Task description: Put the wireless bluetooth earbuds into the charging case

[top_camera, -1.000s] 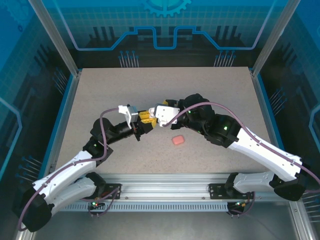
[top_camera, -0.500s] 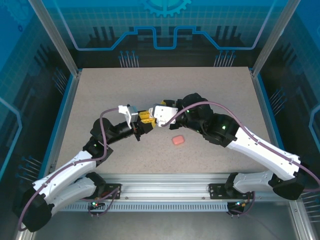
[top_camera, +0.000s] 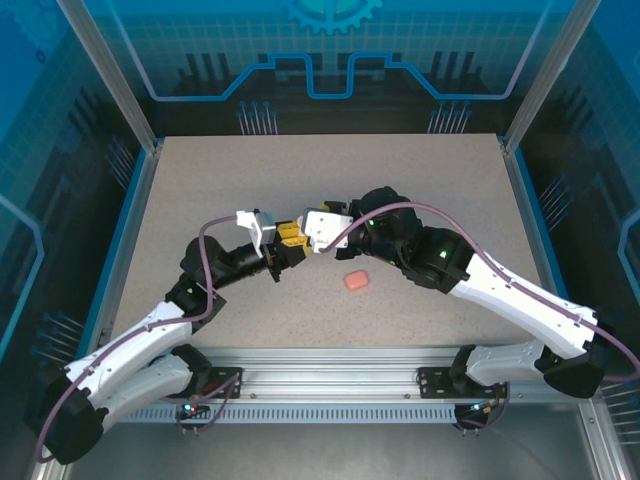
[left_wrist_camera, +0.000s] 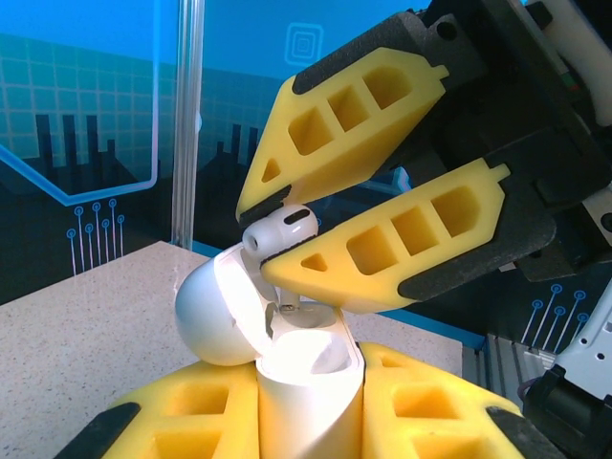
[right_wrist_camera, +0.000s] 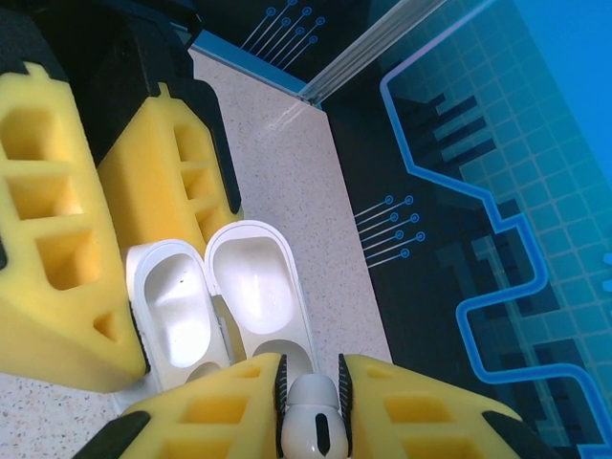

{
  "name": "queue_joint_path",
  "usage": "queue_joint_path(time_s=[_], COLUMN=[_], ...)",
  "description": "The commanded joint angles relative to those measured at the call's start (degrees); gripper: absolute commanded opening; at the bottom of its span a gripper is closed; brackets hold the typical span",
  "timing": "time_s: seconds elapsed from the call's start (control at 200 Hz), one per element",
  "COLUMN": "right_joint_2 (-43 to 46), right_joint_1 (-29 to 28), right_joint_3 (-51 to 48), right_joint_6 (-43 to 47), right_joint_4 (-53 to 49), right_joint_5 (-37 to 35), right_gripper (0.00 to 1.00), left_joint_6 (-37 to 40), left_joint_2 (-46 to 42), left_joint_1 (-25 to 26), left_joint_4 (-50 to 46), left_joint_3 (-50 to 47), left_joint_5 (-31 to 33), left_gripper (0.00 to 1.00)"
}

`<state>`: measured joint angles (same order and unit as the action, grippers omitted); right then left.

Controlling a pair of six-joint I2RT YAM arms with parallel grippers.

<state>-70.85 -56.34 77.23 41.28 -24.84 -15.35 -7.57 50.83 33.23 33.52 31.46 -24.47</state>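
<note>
Observed at mid-table: both arms meet, fingertips almost together.

Left gripper – yellow fingers closed firmly on the white charging case, gripping its lower body. The case is raised off the surface with its lid hinged fully back and the sockets exposed.

Right gripper – fingers pinched nearly together on one white earbud, held by its bulb end. The earbud sits just above the case's open mouth, close to the hinge. Whether it touches the rim cannot be determined.

A pink case lies on the table just near of the grippers, lid down, apart from both.
</note>
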Motion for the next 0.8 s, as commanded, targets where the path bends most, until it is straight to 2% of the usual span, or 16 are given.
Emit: queue_joint_path(time_s=[0.0, 0.19, 0.795], right_joint_2=[0.19, 0.03, -0.79], right_joint_1=[-0.84, -0.88, -0.47], right_joint_3=[1.23, 1.86, 4.23], right_joint_6=[-2.54, -4.3, -5.99], right_joint_4=[-3.29, -4.73, -6.1], right_joint_5=[2.56, 5.29, 7.06], right_gripper=[0.23, 0.23, 0.3], left_joint_6=[-0.15, -0.01, 0.19], left_joint_2=[-1.48, -1.5, -1.78], left_joint_1=[0.58, 0.47, 0.5], left_joint_4=[3.29, 3.29, 4.06], left_joint_3=[0.97, 0.79, -0.04], left_joint_5=[-0.47, -0.36, -0.53], left_gripper=[0.0, 0.0, 0.0])
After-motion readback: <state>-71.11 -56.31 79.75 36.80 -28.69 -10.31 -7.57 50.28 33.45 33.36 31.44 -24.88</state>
